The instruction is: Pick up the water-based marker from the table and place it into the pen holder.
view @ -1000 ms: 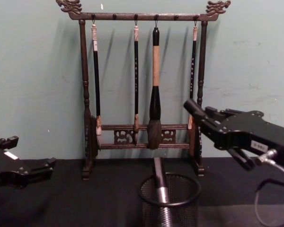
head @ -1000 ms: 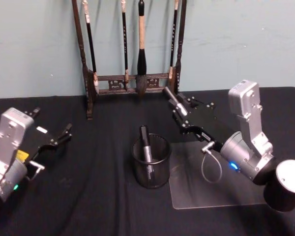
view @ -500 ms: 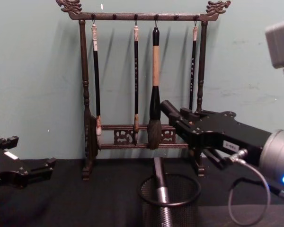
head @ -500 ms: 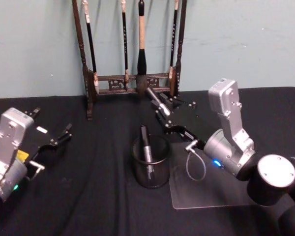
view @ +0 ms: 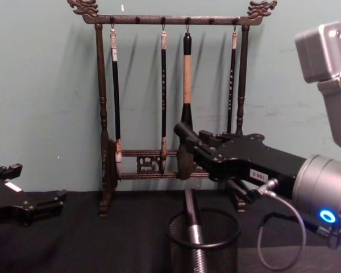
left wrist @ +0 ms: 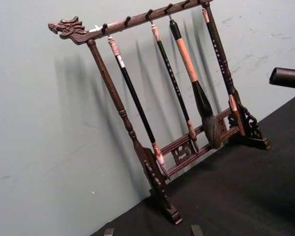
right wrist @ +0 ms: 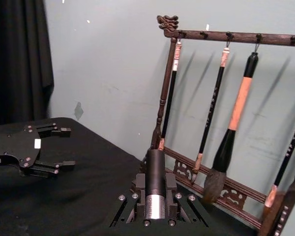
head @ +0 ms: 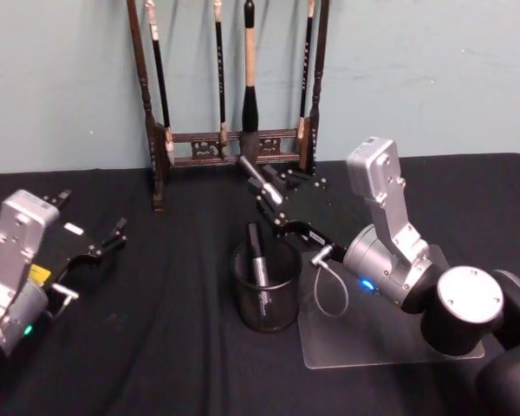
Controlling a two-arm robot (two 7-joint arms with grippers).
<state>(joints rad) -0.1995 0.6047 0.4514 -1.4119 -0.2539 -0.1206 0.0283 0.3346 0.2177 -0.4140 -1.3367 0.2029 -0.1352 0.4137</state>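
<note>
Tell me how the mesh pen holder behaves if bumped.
Probably light: the pen holder is thin open mesh, so the right gripper, hovering nearby, could slide it across the table. Squat, it likely won't tip, though the marker leaning inside might rattle.

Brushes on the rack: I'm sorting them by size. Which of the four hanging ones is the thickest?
The third brush from the robot's left, with the tan handle and broad dark tuft; the other three are slim and dark-handled.

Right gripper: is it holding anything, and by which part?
The right gripper is shut on a marker, clamped at its silver band, black end sticking out; the left gripper holds nothing.
</note>
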